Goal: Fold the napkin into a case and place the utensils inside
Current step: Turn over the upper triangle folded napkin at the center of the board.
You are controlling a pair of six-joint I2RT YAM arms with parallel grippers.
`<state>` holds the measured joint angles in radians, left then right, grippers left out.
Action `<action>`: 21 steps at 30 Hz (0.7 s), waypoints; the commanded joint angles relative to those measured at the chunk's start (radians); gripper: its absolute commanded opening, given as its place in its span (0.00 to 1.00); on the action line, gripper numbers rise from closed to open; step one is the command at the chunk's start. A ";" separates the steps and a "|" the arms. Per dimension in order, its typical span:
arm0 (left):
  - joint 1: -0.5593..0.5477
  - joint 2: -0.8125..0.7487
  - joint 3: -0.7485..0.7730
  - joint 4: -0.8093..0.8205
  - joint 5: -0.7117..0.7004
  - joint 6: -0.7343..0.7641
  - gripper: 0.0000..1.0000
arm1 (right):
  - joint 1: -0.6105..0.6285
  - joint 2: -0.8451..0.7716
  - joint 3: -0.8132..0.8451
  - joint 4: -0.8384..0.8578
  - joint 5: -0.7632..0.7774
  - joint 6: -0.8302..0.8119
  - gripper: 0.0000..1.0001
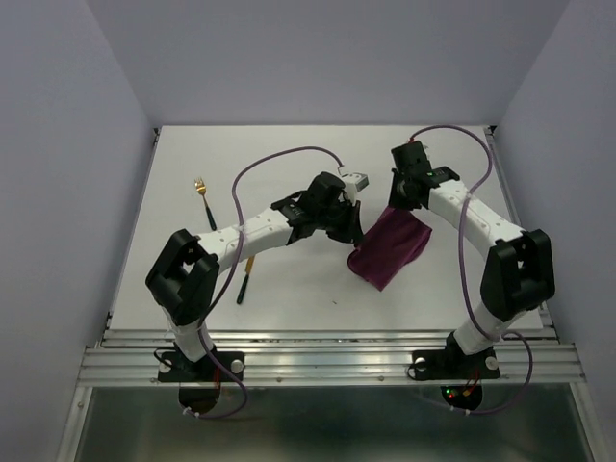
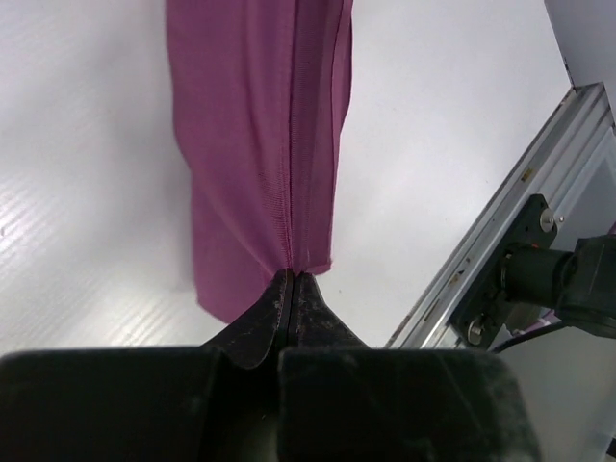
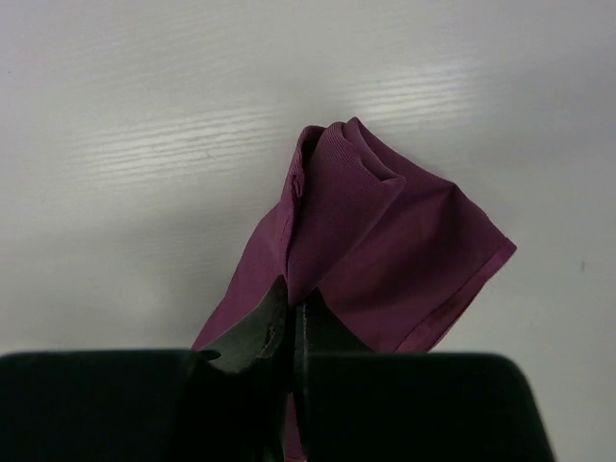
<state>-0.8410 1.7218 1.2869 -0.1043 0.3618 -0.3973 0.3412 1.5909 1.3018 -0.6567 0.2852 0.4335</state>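
Observation:
The plum-purple napkin (image 1: 390, 245) hangs in loose folds between my two grippers, right of the table's middle. My left gripper (image 1: 354, 229) is shut on its left edge; in the left wrist view the napkin (image 2: 260, 144) stretches away from the pinched tips of that gripper (image 2: 292, 274). My right gripper (image 1: 399, 205) is shut on the upper right part; in the right wrist view the bunched napkin (image 3: 385, 241) rises from this gripper (image 3: 296, 294). The gold-headed fork (image 1: 204, 199) lies at the left. The knife (image 1: 243, 284) lies nearer, partly under my left arm.
An aluminium rail (image 1: 327, 351) runs along the table's near edge and shows in the left wrist view as well (image 2: 500, 221), with a black arm base (image 2: 544, 274) beside it. Pale walls close in the table on three sides.

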 commanded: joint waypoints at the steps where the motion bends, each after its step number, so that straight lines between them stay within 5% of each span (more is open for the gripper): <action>1: 0.039 0.015 -0.011 0.026 0.083 0.058 0.00 | -0.005 0.061 0.120 0.117 -0.035 -0.035 0.01; 8: 0.046 0.007 0.106 -0.070 0.045 0.095 0.00 | -0.005 0.047 0.156 0.149 -0.001 -0.016 0.01; 14: 0.020 -0.042 0.210 -0.143 0.022 0.097 0.00 | -0.033 -0.149 0.091 0.180 0.052 0.024 0.01; 21: -0.131 -0.073 0.353 -0.264 -0.127 0.071 0.00 | -0.064 -0.431 -0.054 0.180 0.106 0.073 0.01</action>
<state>-0.8867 1.7260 1.5398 -0.2550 0.3138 -0.3241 0.3023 1.2892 1.3125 -0.5484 0.2996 0.4702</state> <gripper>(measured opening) 0.029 0.038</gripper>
